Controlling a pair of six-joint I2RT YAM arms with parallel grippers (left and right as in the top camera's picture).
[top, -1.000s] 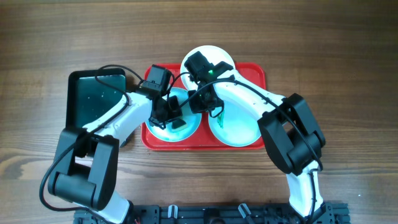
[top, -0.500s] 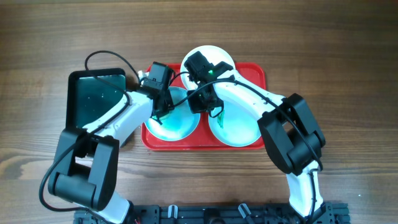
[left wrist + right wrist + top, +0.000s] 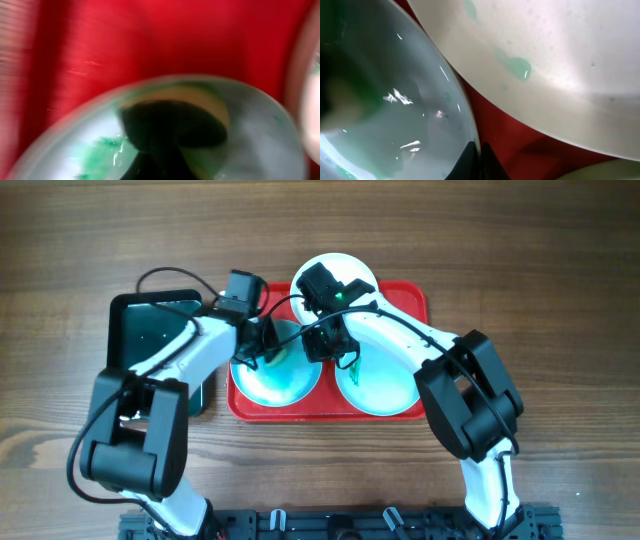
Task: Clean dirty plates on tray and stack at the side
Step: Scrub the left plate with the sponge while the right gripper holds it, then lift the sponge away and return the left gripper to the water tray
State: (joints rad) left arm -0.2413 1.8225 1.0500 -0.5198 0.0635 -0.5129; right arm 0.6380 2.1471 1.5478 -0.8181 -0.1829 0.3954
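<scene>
Three plates sit in the red tray [image 3: 410, 295]: white plate [image 3: 350, 268] at the far edge, left turquoise plate [image 3: 285, 380] and right turquoise plate [image 3: 385, 385] side by side nearer the arm bases. Right gripper [image 3: 328, 345] pinches the left turquoise plate's rim. Left gripper [image 3: 262, 345] sits low over that same plate, by green smears [image 3: 100, 152]. Its wrist view is blurred, but its jaws are shut. Black tray [image 3: 150, 345] lies just left of the red one

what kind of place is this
Likely a robotics lab bench staged for dish cleaning: white robot arms over a wood-grain table, and a large red rectangular plastic tray holding smeared round plates.
</scene>
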